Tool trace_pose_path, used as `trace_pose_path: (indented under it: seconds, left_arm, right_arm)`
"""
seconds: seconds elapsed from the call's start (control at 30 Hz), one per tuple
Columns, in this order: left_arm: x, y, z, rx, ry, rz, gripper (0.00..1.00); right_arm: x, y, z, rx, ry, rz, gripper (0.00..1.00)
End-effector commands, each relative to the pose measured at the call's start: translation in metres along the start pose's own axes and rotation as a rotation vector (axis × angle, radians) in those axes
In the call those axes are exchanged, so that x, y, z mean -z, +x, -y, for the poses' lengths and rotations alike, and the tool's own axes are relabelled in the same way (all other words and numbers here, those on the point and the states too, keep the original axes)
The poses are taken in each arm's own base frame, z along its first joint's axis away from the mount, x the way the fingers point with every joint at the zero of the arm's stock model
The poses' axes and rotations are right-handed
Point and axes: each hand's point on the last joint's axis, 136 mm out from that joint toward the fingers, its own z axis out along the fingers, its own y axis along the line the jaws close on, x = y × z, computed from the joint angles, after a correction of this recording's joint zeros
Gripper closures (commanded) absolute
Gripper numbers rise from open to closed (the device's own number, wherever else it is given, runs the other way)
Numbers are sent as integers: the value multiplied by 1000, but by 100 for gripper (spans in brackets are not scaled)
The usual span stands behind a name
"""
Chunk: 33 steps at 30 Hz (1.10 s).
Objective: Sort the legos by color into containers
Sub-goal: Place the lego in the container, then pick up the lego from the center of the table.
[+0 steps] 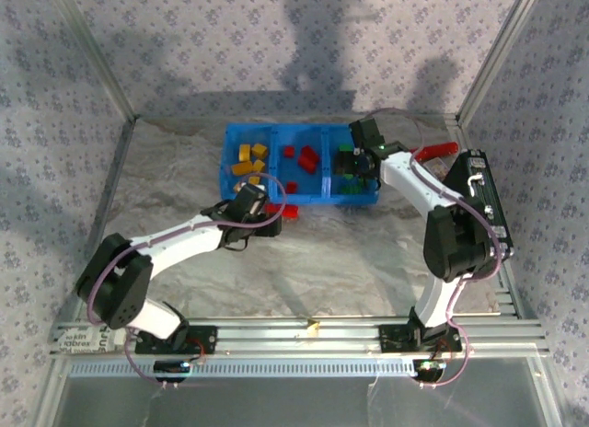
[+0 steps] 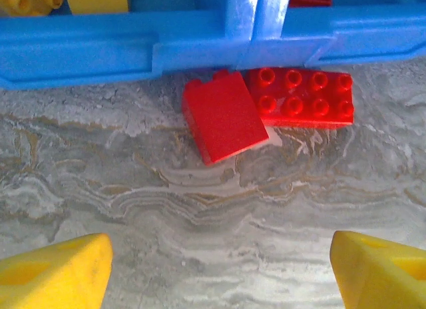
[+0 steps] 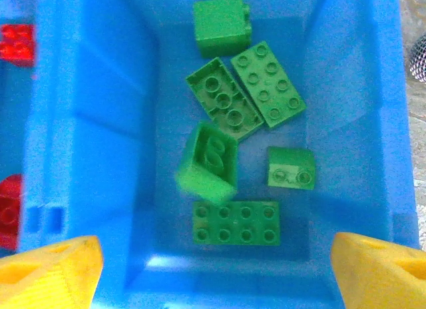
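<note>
The left gripper (image 2: 219, 272) is hovering wide open and empty, squaring up to two stray red legos (image 2: 266, 106) lying just ahead of it against the outer wall of the blue tray (image 2: 100, 52), while the right gripper (image 3: 216, 272), spread wide too, is hanging right above the end compartment (image 3: 100, 122) where six green legos (image 3: 246, 99) are lying sorted.
</note>
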Motion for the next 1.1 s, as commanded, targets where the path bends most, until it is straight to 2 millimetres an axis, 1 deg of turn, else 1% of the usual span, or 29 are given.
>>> trace_pose_path:
  seconds: [0.0,0.17,0.27,0.33,0.37,0.4,0.5,0.6,0.67,0.77,0.83,0.87,0.93,1.0,1.03,1.07]
  left_arm:
    - [-6,-11,3,17,-4,-8,17]
    - [-23,-20,4,14,-36,-38,21]
    - [-32,-25,0,22,-73,-53,26]
    - [-37,-26,-2,29,-91,-60,28]
    - [-40,-26,-4,32,-98,-64,29]
    - [-42,-27,-4,32,-104,-67,30]
    - [-50,-26,-6,29,-118,-80,31]
    - [-58,-27,-7,28,-129,-89,36]
    - [-62,-26,-9,29,-139,-98,39]
    - [-65,-27,-10,25,-148,-103,49]
    - [-65,-28,-10,22,-151,-103,56]
    - [-64,-29,-11,22,-158,-102,62]
    - [-58,-29,-13,26,-170,-103,72]
    - [-46,-30,-15,30,-192,-96,75]
    - [-37,-31,-13,24,-200,-81,75]
    - [-27,-32,-7,12,-194,-59,75]
  right_arm:
    - [29,-2,-2,27,-8,55,9]
    - [49,18,-5,25,-34,70,9]
    - [54,29,-1,7,-38,70,9]
    - [59,32,2,-4,-39,78,9]
    - [56,41,6,-6,-31,62,10]
    - [57,44,9,-10,-31,60,10]
    - [59,47,14,-22,-33,64,10]
    - [62,49,17,-33,-34,68,10]
    - [62,51,19,-39,-36,71,10]
    - [63,53,22,-48,-35,71,10]
    - [63,55,23,-51,-35,71,11]
    - [63,56,24,-54,-34,70,11]
    - [64,58,25,-56,-35,71,11]
    - [66,59,26,-62,-39,72,11]
    - [67,60,25,-62,-45,75,11]
    - [69,60,25,-65,-47,79,11]
